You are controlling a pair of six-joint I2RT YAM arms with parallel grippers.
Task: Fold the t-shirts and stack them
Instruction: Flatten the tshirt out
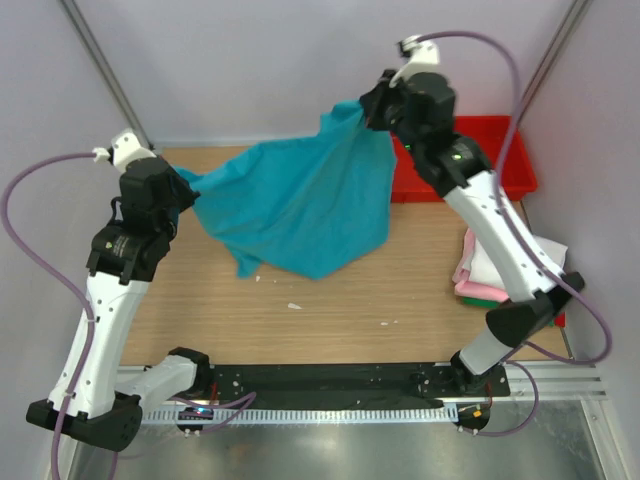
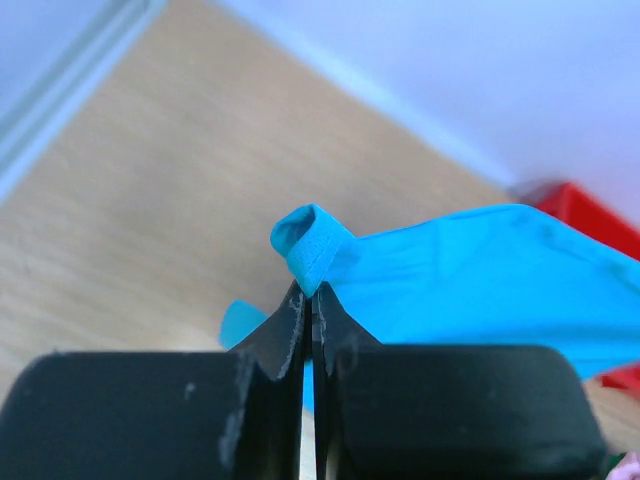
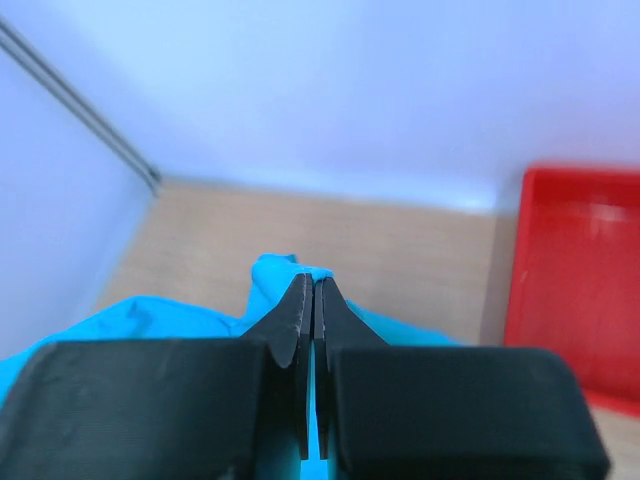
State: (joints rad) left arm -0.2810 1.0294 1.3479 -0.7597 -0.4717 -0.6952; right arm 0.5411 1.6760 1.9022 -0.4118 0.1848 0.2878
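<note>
One teal t-shirt (image 1: 300,200), three folded t-shirts (image 1: 474,265).
You have the folded t-shirts stacked near right; left gripper (image 2: 308,300) and, farther, right gripper (image 3: 312,295) are each fully closed on the teal t-shirt, spread above mid-table.

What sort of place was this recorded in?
Likely a robotics lab cell, not a home: a left arm and right arm mounted at a wooden table, plain walls close around, a red tray.
</note>
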